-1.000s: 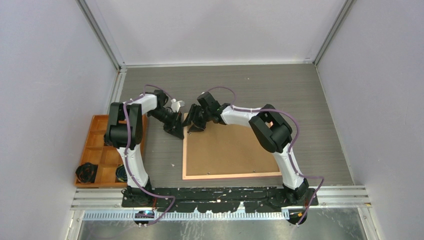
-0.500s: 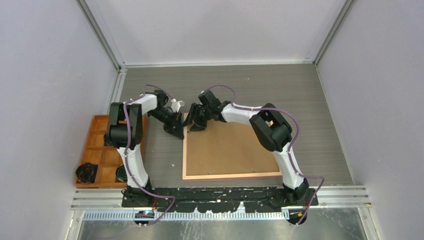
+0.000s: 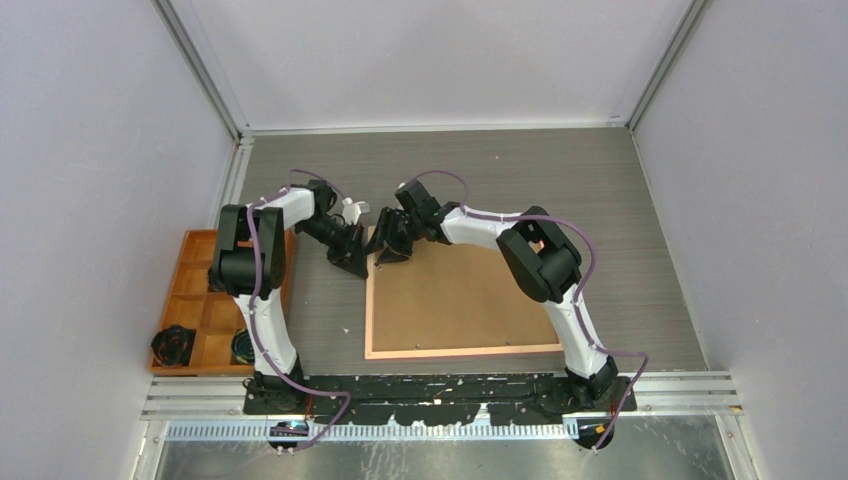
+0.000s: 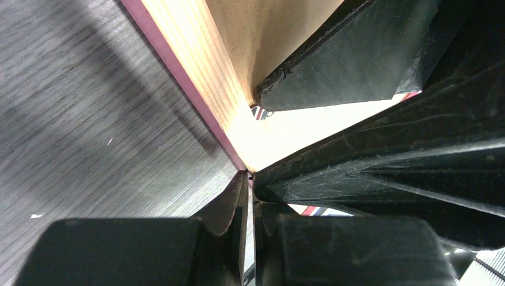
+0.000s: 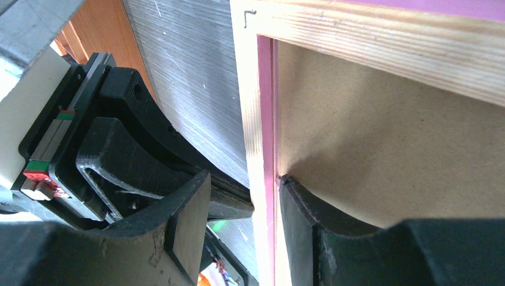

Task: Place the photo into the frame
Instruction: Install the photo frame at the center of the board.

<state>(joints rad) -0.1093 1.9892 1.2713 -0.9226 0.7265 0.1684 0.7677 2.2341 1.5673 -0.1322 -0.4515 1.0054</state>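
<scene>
left gripper (image 4: 250,179): my left fingers are drawn together, with only a thin slit between the tips. the pink outer edge of the frame (image 4: 196,65) runs down to these tips and meets them at the slit. i cannot tell whether that edge is pinched or only touched.

right gripper (image 5: 244,179): my right fingers stand apart, and one rail of the frame passes between them. the inner finger rests on the brown backing board (image 5: 381,143), with its tip against the pink inner lip of the rail. the outer finger hangs over the table (image 3: 520,170), clear of the rail. the tip of my left gripper reaches the rail's outer side just beside that outer finger. the two grippers are close together, almost touching.

frame: it lies flat on the table with its light wood back up. the backing board fills the opening inside the rails. a corner of the frame shows just ahead of my right fingertips. from both sets of fingers the frame extends back toward the arm bases and off to the right.

orange tray (image 3: 195,245): it sits well apart on the outer side of my left fingers, at the table's left edge. black items (image 3: 176,346) lie in its compartments nearest the arm bases.
</scene>
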